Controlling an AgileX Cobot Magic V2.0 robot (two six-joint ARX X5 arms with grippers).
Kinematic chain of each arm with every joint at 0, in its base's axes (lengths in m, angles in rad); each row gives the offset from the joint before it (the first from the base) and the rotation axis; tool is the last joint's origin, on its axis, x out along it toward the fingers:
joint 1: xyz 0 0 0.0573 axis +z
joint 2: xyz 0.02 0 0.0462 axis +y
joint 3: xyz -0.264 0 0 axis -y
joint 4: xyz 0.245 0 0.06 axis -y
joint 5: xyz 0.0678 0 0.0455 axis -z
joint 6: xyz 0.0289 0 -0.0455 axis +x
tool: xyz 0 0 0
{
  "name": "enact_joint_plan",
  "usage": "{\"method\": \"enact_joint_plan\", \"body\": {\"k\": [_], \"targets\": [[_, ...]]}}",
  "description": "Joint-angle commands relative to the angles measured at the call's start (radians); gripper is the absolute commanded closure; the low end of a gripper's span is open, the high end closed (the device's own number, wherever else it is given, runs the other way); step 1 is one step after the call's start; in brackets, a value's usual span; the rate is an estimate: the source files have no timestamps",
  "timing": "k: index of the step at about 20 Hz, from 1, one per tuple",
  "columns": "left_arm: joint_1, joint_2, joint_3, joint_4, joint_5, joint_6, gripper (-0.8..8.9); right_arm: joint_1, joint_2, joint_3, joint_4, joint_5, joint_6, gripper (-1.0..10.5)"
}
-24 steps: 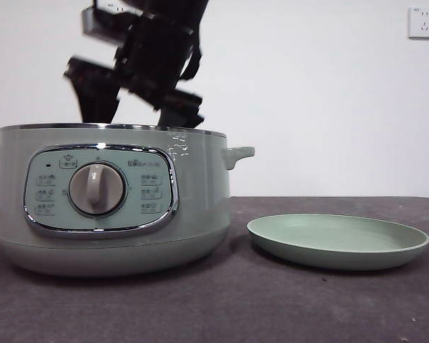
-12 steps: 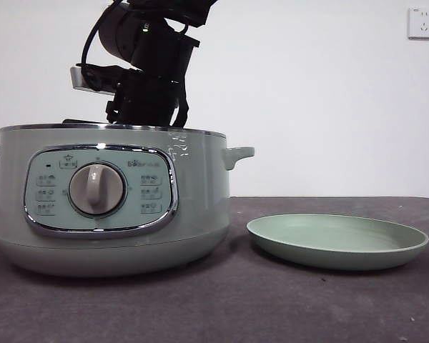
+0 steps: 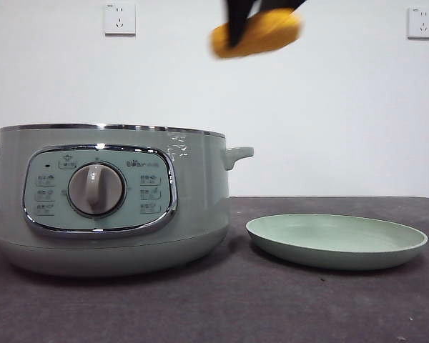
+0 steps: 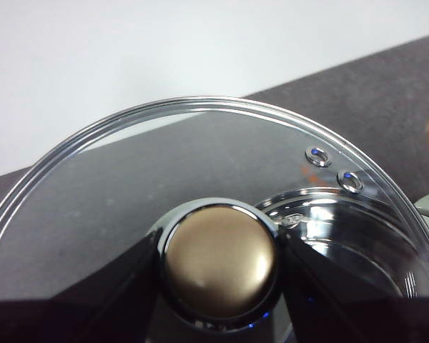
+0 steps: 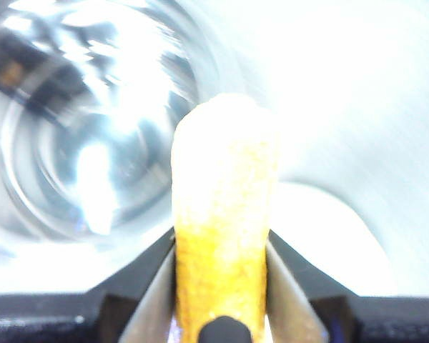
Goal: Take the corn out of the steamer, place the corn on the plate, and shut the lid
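Observation:
The yellow-orange corn point(image 3: 261, 33) hangs high in the front view, above the gap between the steamer point(image 3: 107, 200) and the plate point(image 3: 336, 241). My right gripper point(image 3: 243, 18) is shut on it; the right wrist view shows the corn point(image 5: 222, 236) pinched between both jaws. The steamer stands uncovered at the left. My left gripper point(image 4: 218, 261) is shut on the knob point(image 4: 218, 261) of the glass lid point(image 4: 129, 171), held away from the steamer and out of the front view. The pale green plate is bare.
A dark grey cloth point(image 3: 222, 307) covers the table. Two wall sockets point(image 3: 119, 18) sit on the white wall behind. The steamer's shiny inner bowl point(image 5: 93, 136) shows blurred below the right gripper.
The right gripper has risen out of the steamer with the corn in it and moved right, towards the plate. The steamer and plate have stayed put.

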Motion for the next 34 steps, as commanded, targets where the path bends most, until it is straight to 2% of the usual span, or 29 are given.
{"method": "enact_joint_plan", "body": {"k": [1, 3, 6, 9, 15, 19, 25, 27, 31, 34], "targets": [[0.002, 0.024, 0.020, 0.072, 0.056, 0.001, 8.22, -0.059, -0.027, -0.002, -0.101, 0.000, 0.047, 9.6], [0.001, 0.052, 0.020, 0.089, 0.111, -0.020, 8.22, -0.124, -0.027, -0.013, -0.167, -0.003, 0.068, 9.6], [0.000, 0.070, 0.020, 0.094, 0.141, -0.023, 8.22, -0.165, -0.027, -0.093, -0.146, -0.002, 0.080, 9.6], [0.000, 0.071, 0.020, 0.094, 0.140, -0.024, 8.22, -0.169, -0.027, -0.253, -0.013, -0.002, 0.080, 9.6], [0.000, 0.071, 0.020, 0.093, 0.140, -0.023, 8.22, -0.169, -0.025, -0.620, 0.431, -0.006, 0.114, 9.6], [0.001, 0.071, 0.020, 0.082, 0.140, -0.023, 8.22, -0.182, -0.018, -0.798, 0.673, -0.008, 0.117, 9.6], [0.000, 0.071, 0.020, 0.069, 0.141, -0.023, 8.22, -0.213, 0.051, -0.829, 0.714, -0.010, 0.114, 9.6], [0.000, 0.071, 0.020, 0.064, 0.141, -0.023, 8.22, -0.221, 0.065, -0.829, 0.705, -0.010, 0.114, 9.1], [0.000, 0.071, 0.020, 0.058, 0.141, -0.023, 8.22, -0.222, 0.068, -0.829, 0.697, -0.009, 0.117, 7.0], [0.000, 0.071, 0.020, 0.055, 0.149, -0.024, 8.22, -0.223, 0.067, -0.829, 0.697, -0.008, 0.124, 5.9]]}}
